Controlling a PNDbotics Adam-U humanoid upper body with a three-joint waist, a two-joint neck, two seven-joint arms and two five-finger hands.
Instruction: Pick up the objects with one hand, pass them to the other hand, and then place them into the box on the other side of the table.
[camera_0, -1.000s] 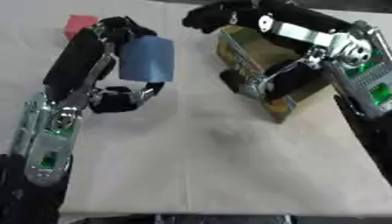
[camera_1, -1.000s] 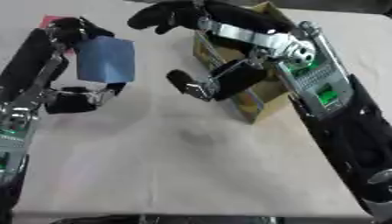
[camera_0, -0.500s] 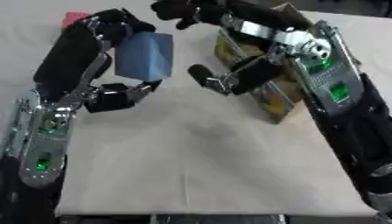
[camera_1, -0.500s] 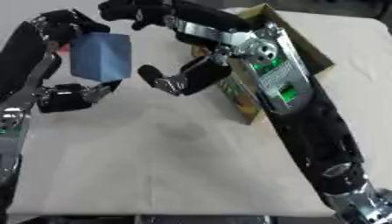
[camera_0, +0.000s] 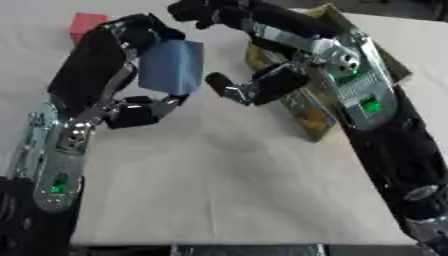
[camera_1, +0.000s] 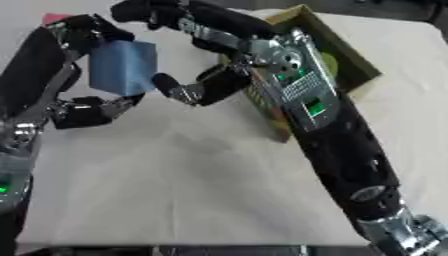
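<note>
Nearest to me, the white cloth-covered table (camera_0: 227, 200) fills the lower part of both views, bare in its front half. My left arm rises along the left edge and my right arm along the right edge, both reaching toward the middle of the table.

Middle ground: my left hand (camera_0: 140, 107) holds the blue block (camera_0: 171, 67) above the table surface. The thumb side curls up under the block's lower edge, and the upper fingers wrap over its top left corner, so the block is clasped between them. The block stands roughly upright, its broad face turned toward the camera.

Just to the right of the block, my right hand (camera_0: 249, 87) has arrived with its fingers spread wide. The lower thumb (camera_1: 175, 90) points at the block's lower right edge; I cannot tell whether it touches. The upper fingers (camera_0: 197, 10) arch above and behind the block's top, apart from it. This hand grips nothing.

Behind and partly under my right forearm lies the open cardboard box (camera_1: 337, 55), olive-rimmed with printed sides, on the right half of the table.

Farthest away, at the upper left, a small red object (camera_0: 86, 22) sits on the cloth behind my left wrist.
</note>
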